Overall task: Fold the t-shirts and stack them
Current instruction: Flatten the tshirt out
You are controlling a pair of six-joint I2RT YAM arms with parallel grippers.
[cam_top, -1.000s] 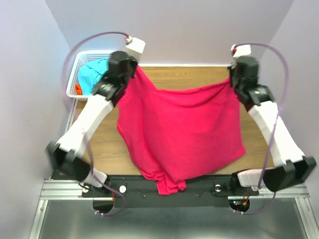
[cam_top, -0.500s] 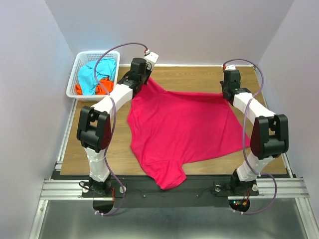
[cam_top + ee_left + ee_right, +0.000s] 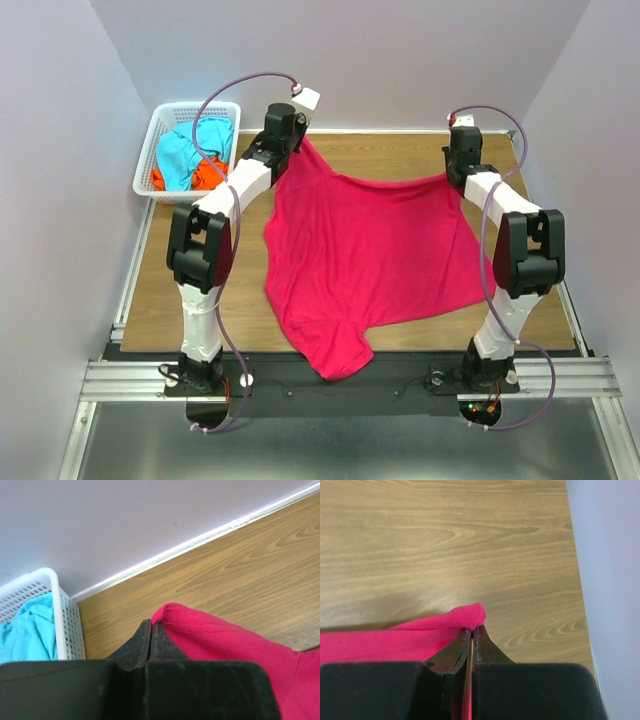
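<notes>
Left gripper is noted from above at the far left of the table, clamped on one corner of the pink shirt; right gripper is clamped on the opposite far corner. The cloth is spread between them, its far edge sagging in a shallow curve and its near end bunched and reaching past the table's near edge. Blue shirt and orange shirt are seen heaped in the white basket beside the left arm. From the left wrist, fingers are seen pressed together on a stitched hem, with only a small bite held. From the right wrist, a rolled edge is seen pinched at the very tips. Risk as judged: with so little cloth gripped, further stretching could pull a corner free. The bunched near end could be dragged or laid down creased, spoiling the fold.
</notes>
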